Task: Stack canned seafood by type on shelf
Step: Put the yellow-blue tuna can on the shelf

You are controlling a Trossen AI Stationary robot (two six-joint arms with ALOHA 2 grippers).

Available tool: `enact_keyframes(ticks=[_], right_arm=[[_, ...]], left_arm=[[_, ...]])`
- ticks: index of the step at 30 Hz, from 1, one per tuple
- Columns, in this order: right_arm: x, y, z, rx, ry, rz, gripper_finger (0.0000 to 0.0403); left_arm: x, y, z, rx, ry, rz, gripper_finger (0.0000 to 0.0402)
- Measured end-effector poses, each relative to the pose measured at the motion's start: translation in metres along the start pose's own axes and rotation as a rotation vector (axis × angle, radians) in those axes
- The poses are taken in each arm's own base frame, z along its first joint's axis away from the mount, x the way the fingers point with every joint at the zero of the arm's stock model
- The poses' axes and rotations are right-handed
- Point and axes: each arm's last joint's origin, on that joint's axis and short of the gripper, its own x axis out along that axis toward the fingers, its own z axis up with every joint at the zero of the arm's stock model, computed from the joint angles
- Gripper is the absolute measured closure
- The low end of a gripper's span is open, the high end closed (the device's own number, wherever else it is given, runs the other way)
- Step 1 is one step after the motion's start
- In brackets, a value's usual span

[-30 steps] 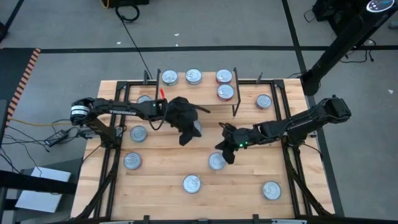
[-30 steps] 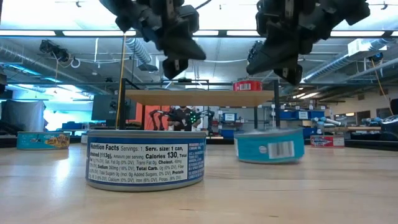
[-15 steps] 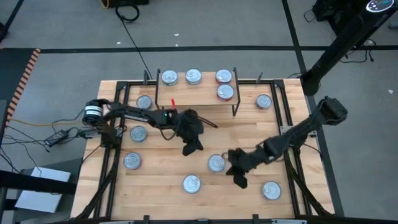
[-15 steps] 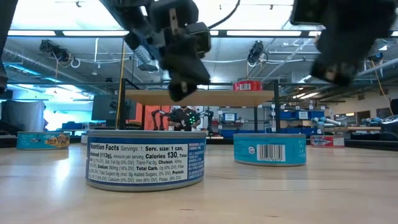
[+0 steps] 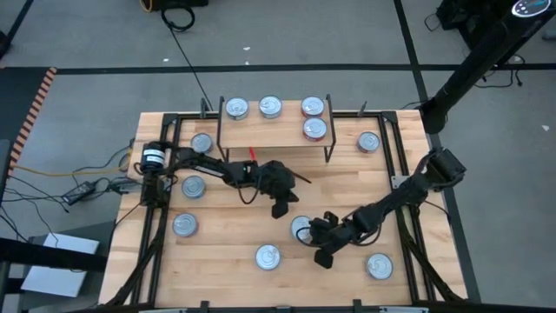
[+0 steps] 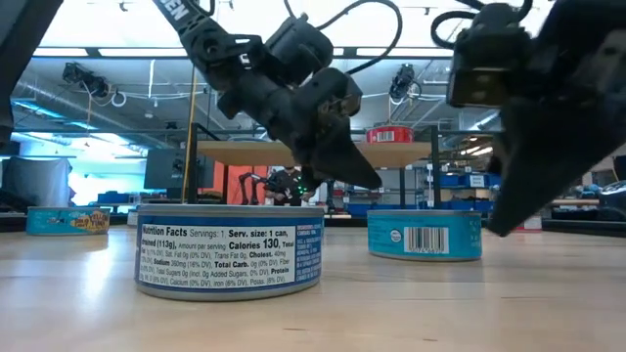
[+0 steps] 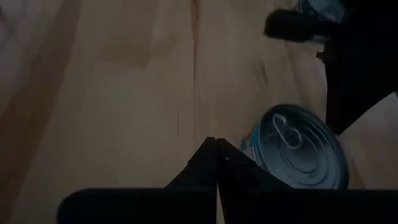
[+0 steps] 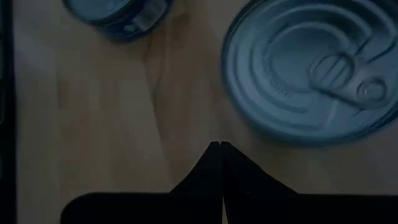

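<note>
Four tins (image 5: pixel 269 107) sit on the shelf (image 5: pixel 261 137) at the far edge of the table (image 5: pixel 226 252): three in a back row, with a red-labelled one (image 5: pixel 314 129) just in front of the rightmost. Eight more lie loose on the table around it: two at the left, one near the left front, one at centre front, one at right front, one beside the shelf's right end, one hidden under the left arm.
The teal tin (image 5: pixel 301 229) in mid-table lies between both grippers. Left gripper (image 5: pixel 282 209), fingers pressed together, holds nothing, tip just beside that tin on its far-left side. Right gripper (image 5: pixel 321 258), also closed and empty, low near the tin's front-right side.
Low view: blue-labelled tin (image 6: pixel 229 250) nearest camera, teal one (image 6: pixel 424 236) behind it.
</note>
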Motion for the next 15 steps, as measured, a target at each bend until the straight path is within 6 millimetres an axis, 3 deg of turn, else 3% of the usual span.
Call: enact_keyframes(ticks=[15], right_arm=[[0.004, -0.014, 0.016, 0.025, -0.066, -0.066, 0.04]], left_arm=[[0.025, -0.016, -0.022, 0.033, 0.047, -0.013, 0.0401]])
